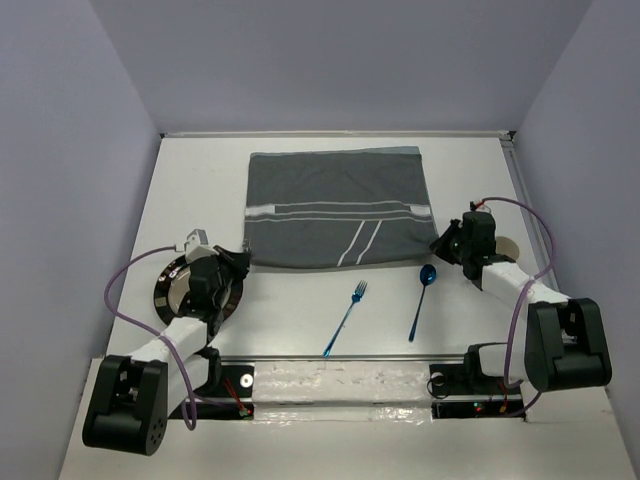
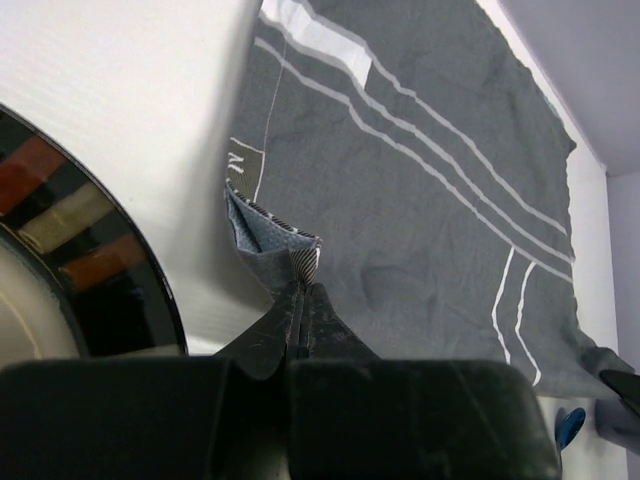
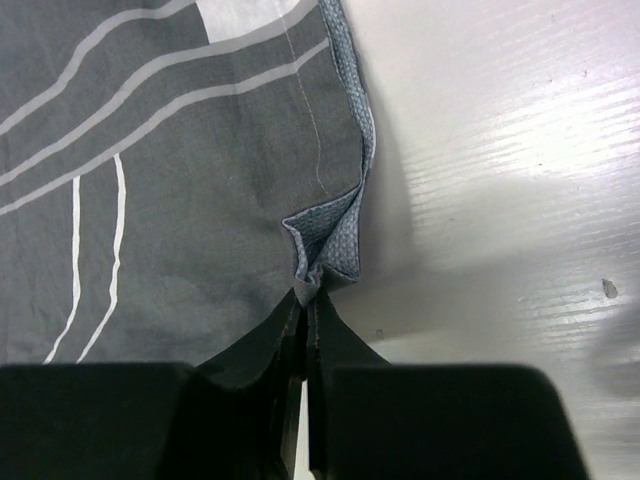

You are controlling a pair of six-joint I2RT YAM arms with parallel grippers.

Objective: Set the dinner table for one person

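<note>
Dinner table [image 1: 200,190] fills middle of top view. Grey striped placemat [image 1: 335,205] lies at upper centre. Left gripper [image 2: 303,287] pinched tight on placemat's lower-left corner. Right gripper [image 3: 308,292] clamped on lower-right corner. Plate [image 1: 166,288] at lower left, partly under left arm. Blue fork [image 1: 345,318] and spoon [image 1: 421,300] below placemat, apart.
</note>
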